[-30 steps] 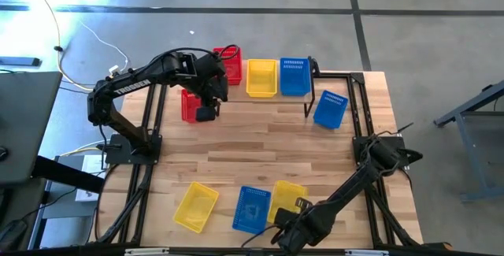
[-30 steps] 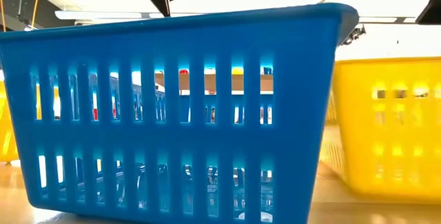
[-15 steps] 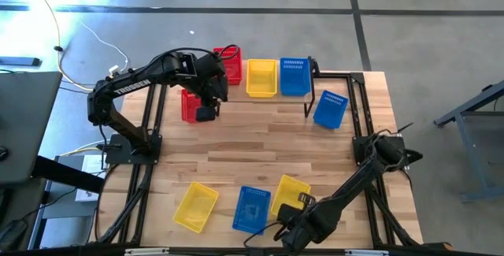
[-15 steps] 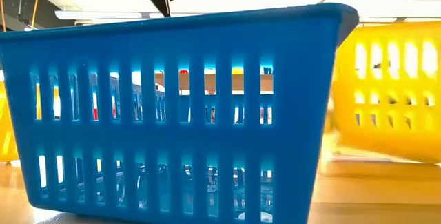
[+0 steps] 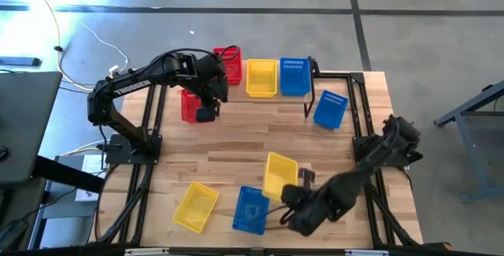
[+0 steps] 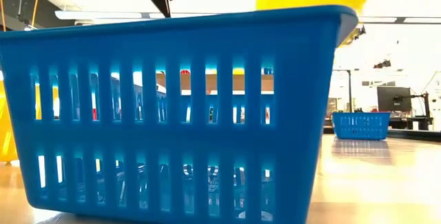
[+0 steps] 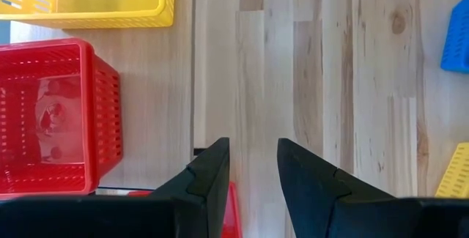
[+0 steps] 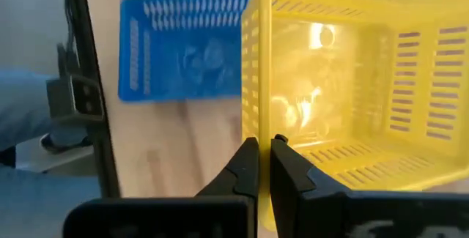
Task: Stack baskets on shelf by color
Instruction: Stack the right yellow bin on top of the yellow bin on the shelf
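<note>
High view: yellow basket [image 5: 279, 175] aloft, empty.

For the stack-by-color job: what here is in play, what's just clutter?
In play:
- shelf with red, yellow, blue baskets on top
- yellow basket in the right gripper
- loose baskets: red, blue, blue, yellow

Clutter:
- white cables on the floor
</note>
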`<state>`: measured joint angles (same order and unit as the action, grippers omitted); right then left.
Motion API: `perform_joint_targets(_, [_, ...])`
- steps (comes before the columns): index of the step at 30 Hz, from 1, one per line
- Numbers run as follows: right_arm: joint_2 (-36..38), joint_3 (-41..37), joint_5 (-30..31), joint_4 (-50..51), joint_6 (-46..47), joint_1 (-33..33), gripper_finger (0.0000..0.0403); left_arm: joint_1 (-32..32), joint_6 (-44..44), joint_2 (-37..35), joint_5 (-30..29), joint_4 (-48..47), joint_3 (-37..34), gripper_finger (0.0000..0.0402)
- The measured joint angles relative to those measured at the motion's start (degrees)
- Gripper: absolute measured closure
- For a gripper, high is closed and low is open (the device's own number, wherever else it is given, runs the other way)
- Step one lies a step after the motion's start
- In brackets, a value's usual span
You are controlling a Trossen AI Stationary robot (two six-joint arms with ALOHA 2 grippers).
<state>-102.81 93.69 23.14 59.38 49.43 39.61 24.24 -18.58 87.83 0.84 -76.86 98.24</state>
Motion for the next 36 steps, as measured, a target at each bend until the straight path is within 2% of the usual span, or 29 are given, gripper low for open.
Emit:
perform_joint_targets(16, [13.1, 0.0, 3.7, -0.5, -37.5, -17.4, 0.0403, -4.8, 3.5, 0.0, 0.0, 0.0, 0.0, 0.0296])
perform_joint_targets(24, [14.1, 0.0, 6.2, -0.9, -51.8, -26.2, 0.0403, -7.6, 3.9, 0.0, 0.0, 0.0, 0.0, 0.0296])
perform_joint_targets(30, [14.1, 0.0, 7.1, -1.8, -60.7, -33.4, 0.0403, -8.2, 8.4, 0.0, -0.3, -0.1, 0.0, 0.0296])
perform_joint_targets(36, [14.1, 0.0, 8.7, -5.3, -68.6, -40.7, 0.0403, -8.2, 12.4, 0.0, -3.9, -2.4, 0.0, 0.0296])
